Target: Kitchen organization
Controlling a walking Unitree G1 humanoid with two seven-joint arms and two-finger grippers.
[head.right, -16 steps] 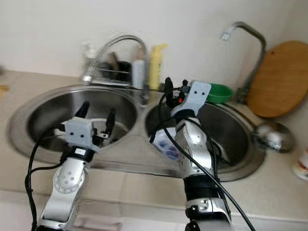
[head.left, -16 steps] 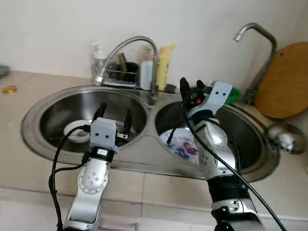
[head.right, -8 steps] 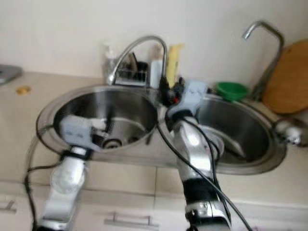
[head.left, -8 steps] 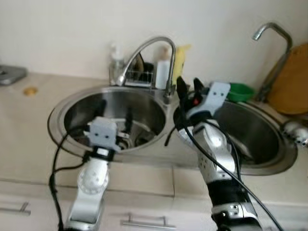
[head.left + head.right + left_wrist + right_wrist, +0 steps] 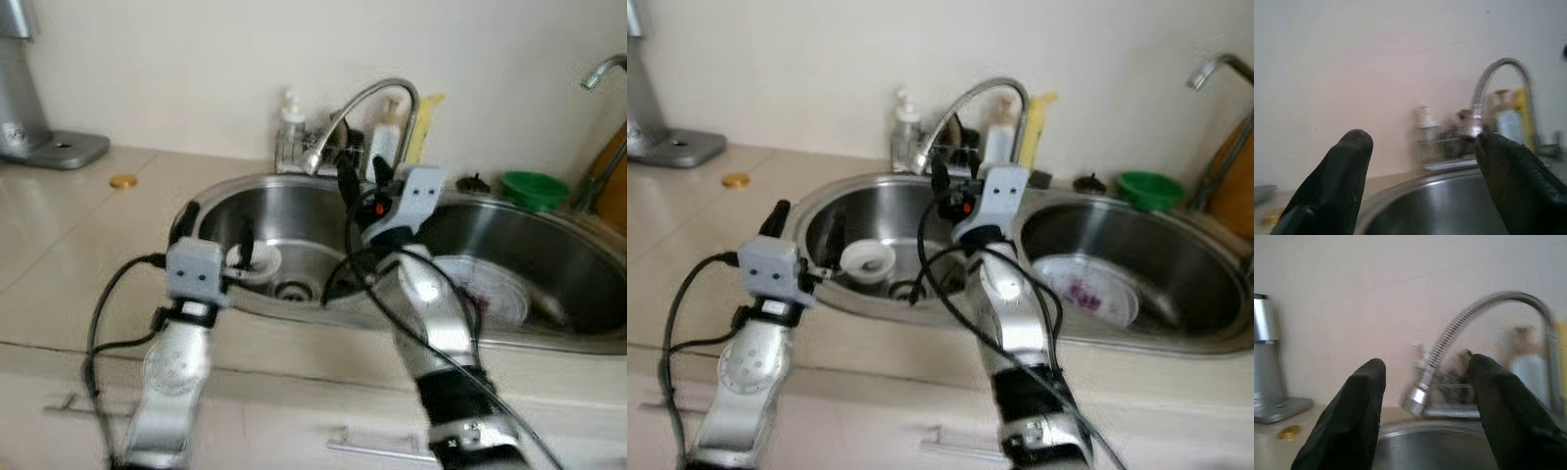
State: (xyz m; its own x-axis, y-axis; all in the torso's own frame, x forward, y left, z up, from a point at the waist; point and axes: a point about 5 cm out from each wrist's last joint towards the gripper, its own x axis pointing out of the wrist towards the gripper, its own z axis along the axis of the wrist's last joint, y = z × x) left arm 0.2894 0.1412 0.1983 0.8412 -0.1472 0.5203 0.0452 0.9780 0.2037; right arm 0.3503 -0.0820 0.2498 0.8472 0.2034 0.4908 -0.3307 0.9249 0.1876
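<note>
Left eye view: a small white bowl point(image 5: 253, 262) is sitting in the left sink basin point(image 5: 294, 220), near the drain. A patterned plate point(image 5: 487, 291) is lying in the right basin point(image 5: 578, 284). We are holding our left gripper point(image 5: 213, 227) above the left basin's near rim, fingers spread and empty; our right gripper point(image 5: 359, 176) is hovering by the faucet point(image 5: 364, 108), also spread and empty. Since a second ago our view has been swinging leftward, revealing a grey metal appliance on the counter point(image 5: 78, 245), so we are probably turning toward the left basin's dishes.

Beige tiled countertop point(image 5: 69, 230), gold coin-like disc point(image 5: 122, 181), double steel sink point(image 5: 1205, 343)
</note>
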